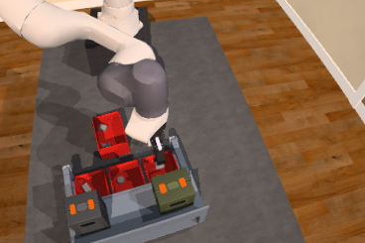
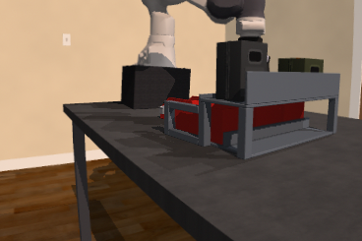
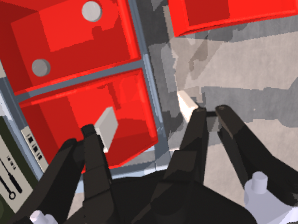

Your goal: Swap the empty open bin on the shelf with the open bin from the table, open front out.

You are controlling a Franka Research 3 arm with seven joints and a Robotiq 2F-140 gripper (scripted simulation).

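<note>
A grey shelf (image 1: pixel 131 192) holds three red open bins side by side. The left bin (image 1: pixel 90 182) and the middle bin (image 1: pixel 125 177) each hold small grey parts. The right bin (image 1: pixel 164 165) shows no parts in the wrist view (image 3: pixel 87 119). My gripper (image 1: pixel 159 158) reaches down at this bin's front end. In the wrist view my gripper (image 3: pixel 146 108) is open: one finger is inside the bin and the other is outside the front wall and the shelf's lip (image 3: pixel 149 63). Another red bin (image 1: pixel 110 135) with parts stands on the table just in front of the shelf.
A grey box (image 1: pixel 86 209) and an olive box (image 1: pixel 173 189) stand on the shelf's upper board over the bins' rear ends. In the side view the grey box (image 2: pixel 242 70) hides my fingers. The robot's black base (image 2: pixel 154 88) stands in front of the shelf.
</note>
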